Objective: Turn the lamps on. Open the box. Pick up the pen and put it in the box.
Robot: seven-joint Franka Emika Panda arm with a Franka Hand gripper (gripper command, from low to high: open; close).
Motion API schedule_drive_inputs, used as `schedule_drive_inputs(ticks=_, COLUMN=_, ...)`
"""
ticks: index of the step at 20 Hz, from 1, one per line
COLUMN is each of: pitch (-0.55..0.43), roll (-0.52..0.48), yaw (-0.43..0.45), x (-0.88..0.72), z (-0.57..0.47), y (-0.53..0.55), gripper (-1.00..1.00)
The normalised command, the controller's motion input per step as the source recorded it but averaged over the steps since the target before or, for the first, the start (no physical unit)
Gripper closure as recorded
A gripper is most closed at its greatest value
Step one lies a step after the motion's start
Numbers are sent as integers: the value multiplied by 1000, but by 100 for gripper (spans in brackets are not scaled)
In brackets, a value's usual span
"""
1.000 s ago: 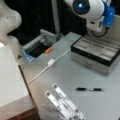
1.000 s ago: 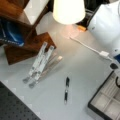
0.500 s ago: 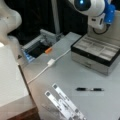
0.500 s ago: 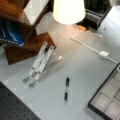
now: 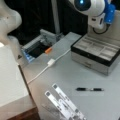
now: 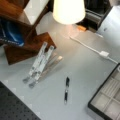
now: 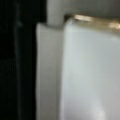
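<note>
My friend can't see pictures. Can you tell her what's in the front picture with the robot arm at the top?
An open box with grey compartments sits on a grey table, the robot arm above it. A black pen lies in front, untouched; the gripper is open.

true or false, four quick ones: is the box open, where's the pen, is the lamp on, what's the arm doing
1. The box is open, its grey compartments showing. True.
2. The pen lies inside the box. False: it lies on the table, in front of the box.
3. The lamp glows in a front view. True.
4. The gripper holds the pen. False: the gripper is open and empty; the arm is above the box, and the pen lies alone.
</note>
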Motion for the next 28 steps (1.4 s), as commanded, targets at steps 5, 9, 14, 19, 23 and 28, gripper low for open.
schedule_drive_inputs(ticks=5, pitch=83, roll=118, yaw=-167, x=-68, z=-16, y=171, gripper=-100)
schedule_drive_inputs(ticks=9, pitch=72, roll=88, yaw=-194, x=-30, z=-106, y=200, gripper=-100)
schedule_drive_inputs(ticks=14, pitch=75, roll=81, yaw=-176, x=-31, z=-44, y=124, gripper=-100)
schedule_drive_inputs(ticks=19, pitch=106, roll=77, yaw=-112, x=-152, z=92, y=-66, gripper=-100)
schedule_drive_inputs(ticks=23, pitch=142, roll=36, yaw=-84, x=-241, z=185, y=-221, gripper=-100)
schedule_drive_inputs(ticks=28, pitch=146, roll=-73, yaw=-18, x=-236, z=152, y=-342, gripper=-100)
